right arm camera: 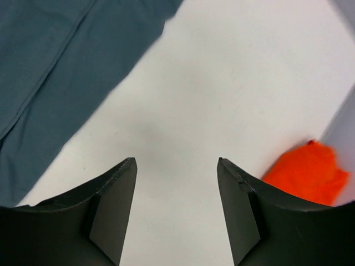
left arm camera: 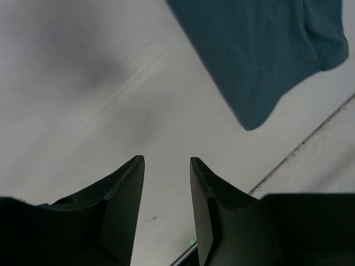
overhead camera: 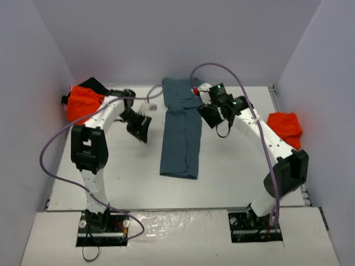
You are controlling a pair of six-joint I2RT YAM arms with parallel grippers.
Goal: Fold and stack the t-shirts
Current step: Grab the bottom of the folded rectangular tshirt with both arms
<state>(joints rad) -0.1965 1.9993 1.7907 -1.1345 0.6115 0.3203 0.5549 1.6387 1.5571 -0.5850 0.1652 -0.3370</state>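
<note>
The left gripper hangs partly open and empty, the right gripper wider, empty too, both above the white table. Between them lies the slate-blue cloth t-shirt, folded into a long narrow strip. A crumpled orange t-shirt sits by the right wall; a second orange t-shirt and a black t-shirt are bunched in the far left corner.

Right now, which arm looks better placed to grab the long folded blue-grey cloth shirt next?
Probably right: the right hand, open, hovers beside the long folded blue-grey cloth shirt; the left hand, also open, sits farther off.
</note>
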